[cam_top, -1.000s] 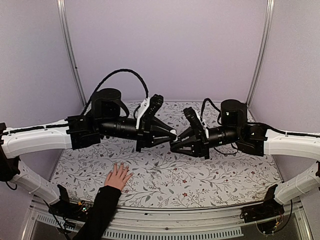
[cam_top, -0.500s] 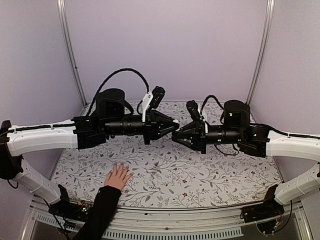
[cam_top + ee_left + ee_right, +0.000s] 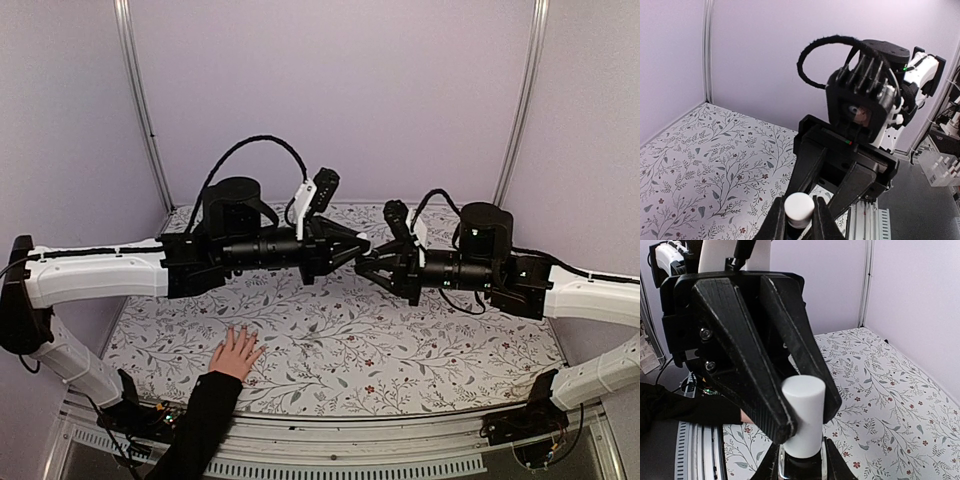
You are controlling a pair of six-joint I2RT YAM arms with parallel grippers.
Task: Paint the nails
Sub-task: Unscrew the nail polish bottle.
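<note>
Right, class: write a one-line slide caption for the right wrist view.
Two arms, one bottle: the left pincer clamps the white cap, the right pincer grips the dark bottle beneath.

A floral-patterned surface (image 3: 330, 350) is enclosed by lilac walls (image 3: 330, 100), with metal posts (image 3: 140, 110) at its far corners. A small dark bottle (image 3: 800, 467) with a white cap (image 3: 802, 410) is seen raised above its middle.

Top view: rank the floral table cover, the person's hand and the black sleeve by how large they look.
1. floral table cover
2. black sleeve, counting the visible part only, since it runs out of the frame
3. hand
</note>
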